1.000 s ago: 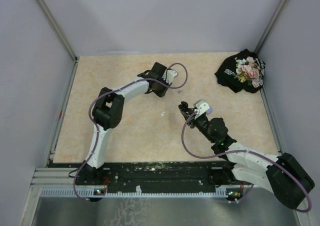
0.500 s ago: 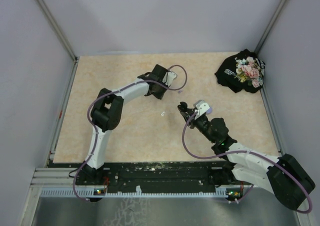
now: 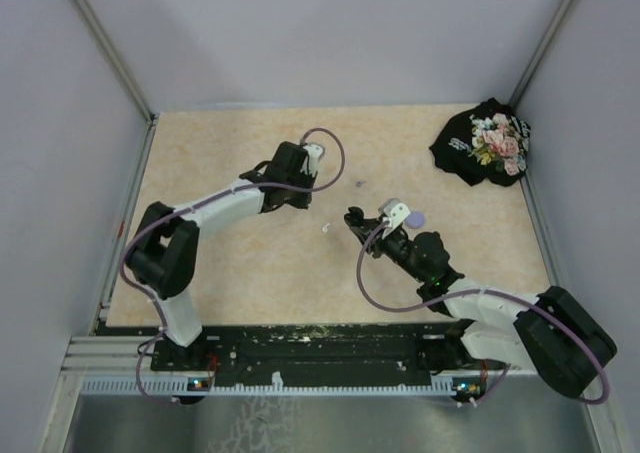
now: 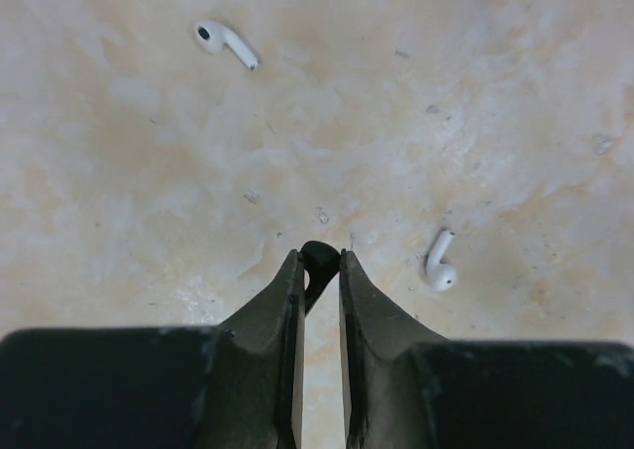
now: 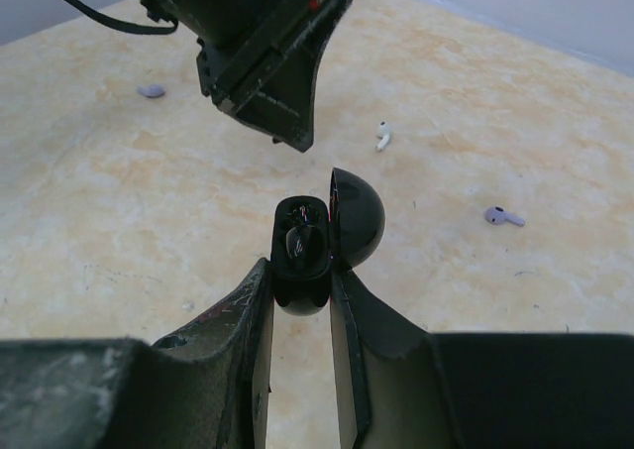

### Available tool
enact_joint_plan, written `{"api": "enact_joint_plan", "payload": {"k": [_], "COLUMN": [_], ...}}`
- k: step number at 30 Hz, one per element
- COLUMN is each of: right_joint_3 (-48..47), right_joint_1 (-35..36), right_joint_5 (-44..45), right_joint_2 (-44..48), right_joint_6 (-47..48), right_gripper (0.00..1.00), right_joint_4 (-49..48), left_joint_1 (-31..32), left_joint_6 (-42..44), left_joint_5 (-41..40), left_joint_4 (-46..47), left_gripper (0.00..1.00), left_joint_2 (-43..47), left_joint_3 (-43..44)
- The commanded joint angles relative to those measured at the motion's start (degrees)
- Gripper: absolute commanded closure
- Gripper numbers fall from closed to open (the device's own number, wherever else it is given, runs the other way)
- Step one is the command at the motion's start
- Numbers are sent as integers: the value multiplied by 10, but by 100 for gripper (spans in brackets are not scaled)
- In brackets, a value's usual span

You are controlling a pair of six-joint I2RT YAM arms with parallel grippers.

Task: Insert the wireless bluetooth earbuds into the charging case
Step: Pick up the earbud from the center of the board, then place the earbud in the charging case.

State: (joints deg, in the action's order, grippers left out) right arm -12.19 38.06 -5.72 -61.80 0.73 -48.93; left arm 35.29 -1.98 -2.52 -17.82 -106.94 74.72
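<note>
Black earbud (image 4: 321,256) is pinched by left gripper (image 4: 317,271); open charging case (image 5: 353,221) is clamped by right gripper (image 5: 300,269). Careful alignment of earbud over case is judged required next.

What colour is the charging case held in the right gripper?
Glossy black. The charging case, with its lid open, shows best in the right wrist view.

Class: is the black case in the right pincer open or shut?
Open. The black case, clamped in the right pincer, has its lid hinged aside, exposing its inside.
</note>
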Motion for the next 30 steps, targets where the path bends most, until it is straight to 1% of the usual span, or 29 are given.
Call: {"api": "enact_joint_plan", "payload": {"k": [1, 6, 10, 14, 17, 23, 30], "right_joint_3": [-42, -70, -92, -99, -101, -105, -110], "right_joint_1": [1, 14, 19, 31, 36, 41, 48], "right_joint_5": [-25, -23, -22, -14, -7, 7, 10], "right_joint_2": [-34, -79, -109, -121, -133, -158, -167], "right_joint_6": [-28, -34, -42, -34, -31, -48, -62], "right_gripper": [100, 100, 100, 100, 100, 100, 100], "right_joint_4": [-112, -154, -190, -221, -244, -317, -356], "left_joint_1": [5, 6, 9, 17, 35, 71, 91], "left_joint_6": [-50, -73, -69, -73, -77, -88, -121], "left_joint_5": [-1, 1, 21, 49, 45, 29, 45], "left_joint_4": [115, 187, 262, 347, 395, 487, 562], "left_gripper": [89, 92, 97, 100, 100, 100, 100], "left_joint_2": [92, 177, 246, 316, 353, 402, 409], "left_joint_3": [-49, -111, -162, -211, -246, -303, -331]}}
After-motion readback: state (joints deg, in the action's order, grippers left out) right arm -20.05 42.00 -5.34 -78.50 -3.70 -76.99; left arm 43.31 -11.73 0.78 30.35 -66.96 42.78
